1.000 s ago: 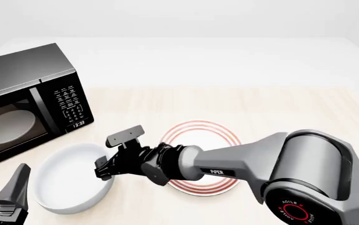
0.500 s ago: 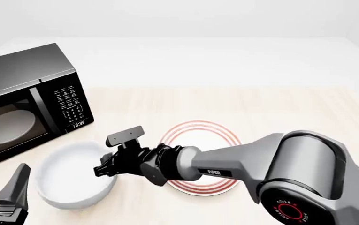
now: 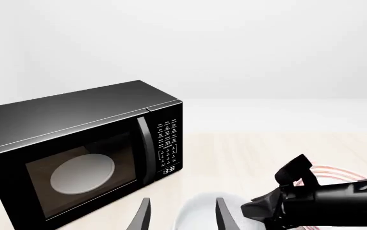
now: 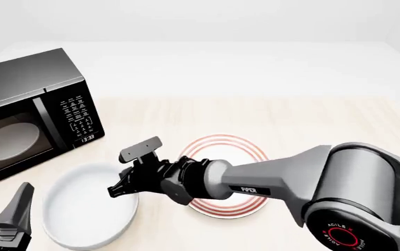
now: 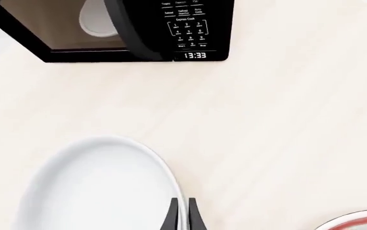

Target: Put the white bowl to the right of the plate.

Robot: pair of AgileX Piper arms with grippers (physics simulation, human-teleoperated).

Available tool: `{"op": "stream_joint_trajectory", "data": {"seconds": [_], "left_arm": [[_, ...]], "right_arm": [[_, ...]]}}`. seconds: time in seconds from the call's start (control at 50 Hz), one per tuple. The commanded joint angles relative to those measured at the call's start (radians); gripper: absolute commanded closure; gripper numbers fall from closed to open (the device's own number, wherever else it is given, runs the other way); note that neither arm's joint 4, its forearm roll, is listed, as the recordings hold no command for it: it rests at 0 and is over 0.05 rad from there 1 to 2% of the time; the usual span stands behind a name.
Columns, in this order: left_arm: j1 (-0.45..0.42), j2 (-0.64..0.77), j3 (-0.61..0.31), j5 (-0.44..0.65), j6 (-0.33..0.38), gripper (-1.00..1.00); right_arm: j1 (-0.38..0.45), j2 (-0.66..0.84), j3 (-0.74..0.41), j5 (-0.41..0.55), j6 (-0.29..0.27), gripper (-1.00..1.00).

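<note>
The white bowl (image 4: 81, 212) is left of the plate (image 4: 238, 151), which has red rings and is partly hidden by my right arm. My right gripper (image 4: 118, 189) is shut on the bowl's right rim. In the right wrist view the fingertips (image 5: 182, 216) pinch the rim of the bowl (image 5: 93, 187), and the plate's edge (image 5: 362, 223) shows at the corner. My left gripper (image 4: 13, 218) sits low at the front left, open and empty. Its fingers (image 3: 143, 216) frame the bowl (image 3: 199, 218) in the left wrist view, with the right gripper (image 3: 266, 211) beside it.
A black microwave (image 4: 25, 117) with its door shut stands at the back left, close behind the bowl; its pale turntable disc (image 4: 4, 140) shows through the glass. It also shows in the left wrist view (image 3: 87, 148) and the right wrist view (image 5: 145, 28).
My right gripper closed on the bowl's right rim and tipped it up. The bowl now sits a little nearer the front. The left arm has not moved.
</note>
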Motion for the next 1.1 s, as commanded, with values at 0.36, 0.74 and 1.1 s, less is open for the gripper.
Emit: {"op": "stream_joint_trajectory", "data": {"seconds": [0.36, 0.74, 1.1], "left_arm": [[0.0, 0.0, 0.0, 0.0, 0.0, -1.0], [0.0, 0.0, 0.0, 0.0, 0.0, -1.0], [0.0, 0.0, 0.0, 0.0, 0.0, -1.0]], "right_arm": [[-0.1, -0.266, 0.113, 0.074, -0.112, 1.0], [-0.315, -0.421, 0.293, 0.036, -0.134, 1.0], [-0.541, -0.603, 0.49, -0.007, -0.15, 1.0]]}}
